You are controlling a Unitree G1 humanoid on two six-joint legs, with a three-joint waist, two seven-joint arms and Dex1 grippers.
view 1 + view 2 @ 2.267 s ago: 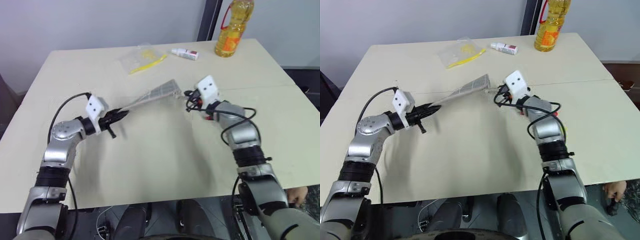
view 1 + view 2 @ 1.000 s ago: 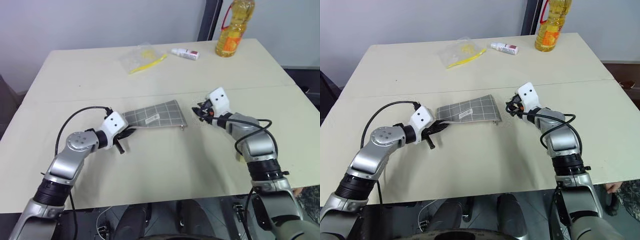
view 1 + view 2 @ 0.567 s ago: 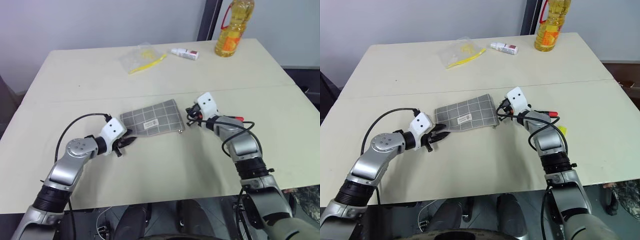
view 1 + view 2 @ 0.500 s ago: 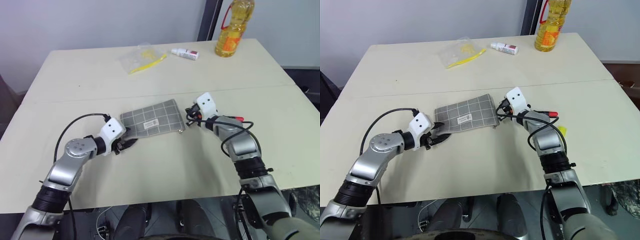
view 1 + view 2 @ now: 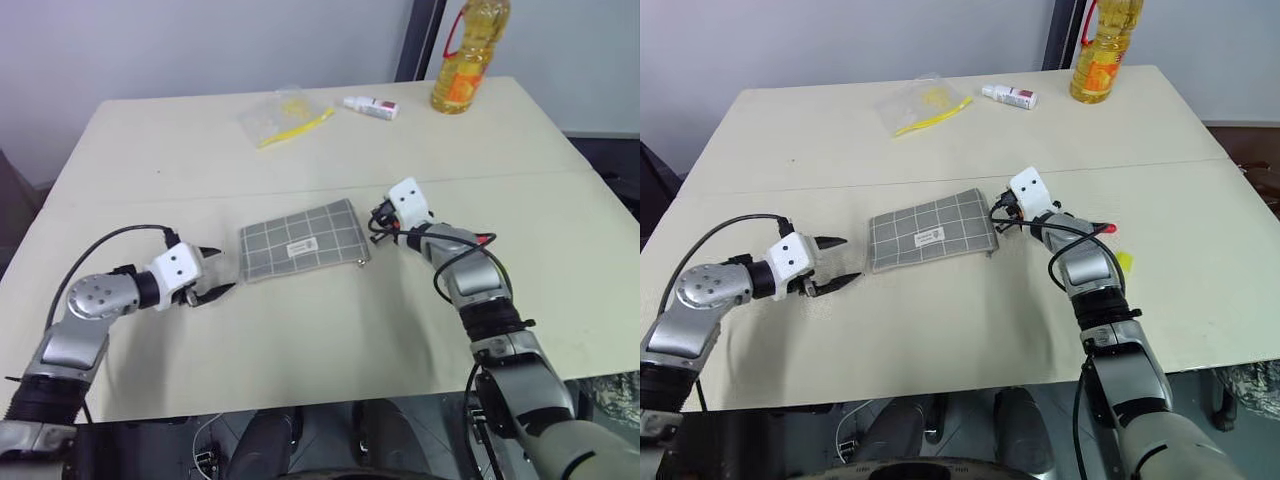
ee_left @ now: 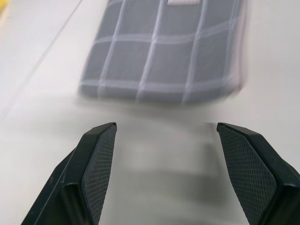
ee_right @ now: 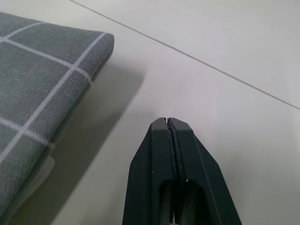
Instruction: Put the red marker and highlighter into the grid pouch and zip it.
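Beige table [image 5: 300, 340] with grid pouch [image 5: 303, 241] flat at frame centre, left gripper [image 5: 212, 274] spread wide just left of it, right gripper [image 7: 168, 123] pinched closed at its right edge.

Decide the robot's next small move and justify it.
Probably move the left fingers onto the pouch's left end and the right fingers to its right end: the red marker and the highlighter lie outside the grid pouch, beside the right forearm, and those fingers are shut on nothing. The left fingers stand open, apart from the pouch.
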